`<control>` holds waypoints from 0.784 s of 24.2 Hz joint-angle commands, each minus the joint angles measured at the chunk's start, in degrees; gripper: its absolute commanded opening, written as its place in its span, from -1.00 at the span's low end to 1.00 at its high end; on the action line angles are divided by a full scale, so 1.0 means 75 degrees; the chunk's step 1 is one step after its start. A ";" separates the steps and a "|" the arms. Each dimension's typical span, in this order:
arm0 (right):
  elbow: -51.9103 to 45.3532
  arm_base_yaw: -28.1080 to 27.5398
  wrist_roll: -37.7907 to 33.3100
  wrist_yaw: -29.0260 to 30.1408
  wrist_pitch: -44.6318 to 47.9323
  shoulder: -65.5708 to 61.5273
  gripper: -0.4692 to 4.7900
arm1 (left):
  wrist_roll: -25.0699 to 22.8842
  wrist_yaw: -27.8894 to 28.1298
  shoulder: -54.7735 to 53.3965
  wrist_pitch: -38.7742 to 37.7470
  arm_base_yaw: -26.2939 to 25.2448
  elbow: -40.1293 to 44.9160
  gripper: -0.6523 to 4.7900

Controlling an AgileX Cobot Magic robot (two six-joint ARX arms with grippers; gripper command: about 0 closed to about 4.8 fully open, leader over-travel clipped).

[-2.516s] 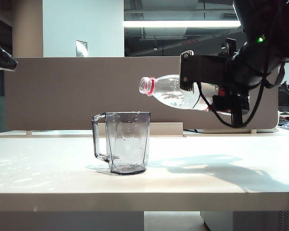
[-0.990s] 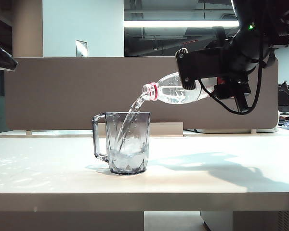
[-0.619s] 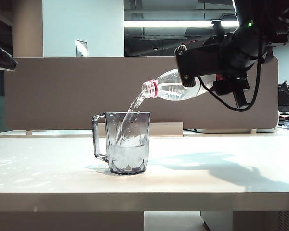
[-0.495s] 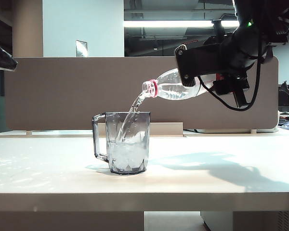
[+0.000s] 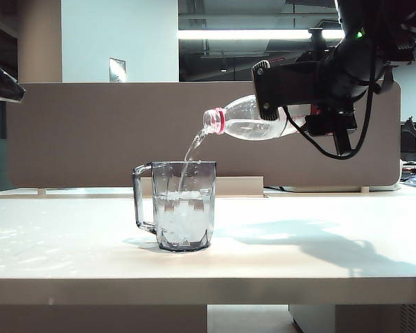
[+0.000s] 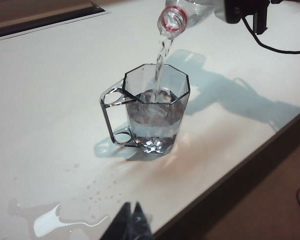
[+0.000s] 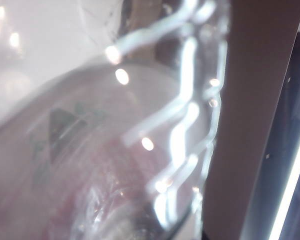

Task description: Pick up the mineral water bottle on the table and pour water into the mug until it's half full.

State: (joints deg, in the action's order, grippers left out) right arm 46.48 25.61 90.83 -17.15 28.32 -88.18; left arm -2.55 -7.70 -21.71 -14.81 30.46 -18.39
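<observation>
Higher water [image 5: 184,220] in faceted grey-tinted mug [image 5: 175,205]

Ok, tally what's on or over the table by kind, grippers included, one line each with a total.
Bottle: 1, the mineral water bottle, tipped and pouring, held by the right gripper.
Mug: 1, the mug, standing on the table, partly filled.
Grippers: 2, the right one plus the left gripper, near the table's edge, shut.
Puddle: 1, spilled water.
Total: 5.

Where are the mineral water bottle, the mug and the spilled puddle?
mineral water bottle [image 5: 243,119]: exterior view, clear shoulder.
mug [image 6: 157,117]: left wrist view, front wall.
puddle [image 6: 47,222]: left wrist view, its middle, on the table.
</observation>
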 commanded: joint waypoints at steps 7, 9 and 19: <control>0.0064 0.0020 -0.6202 0.1186 -0.0507 0.0058 -0.04 | 0.0023 -0.0003 0.0003 0.0073 0.0003 -0.0020 -0.76; 0.0061 0.0020 -0.7973 0.1818 -0.0501 0.0055 -0.04 | 0.0023 -0.0003 0.0003 0.0073 0.0003 -0.0020 -0.76; -0.0676 0.0020 -1.1532 0.2707 0.2133 -0.1169 -0.04 | 0.0023 -0.0003 0.0003 0.0073 0.0003 -0.0020 -0.76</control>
State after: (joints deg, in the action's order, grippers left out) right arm 41.98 25.65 9.58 3.01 37.39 -96.53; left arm -2.55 -7.70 -21.71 -14.81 30.46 -18.39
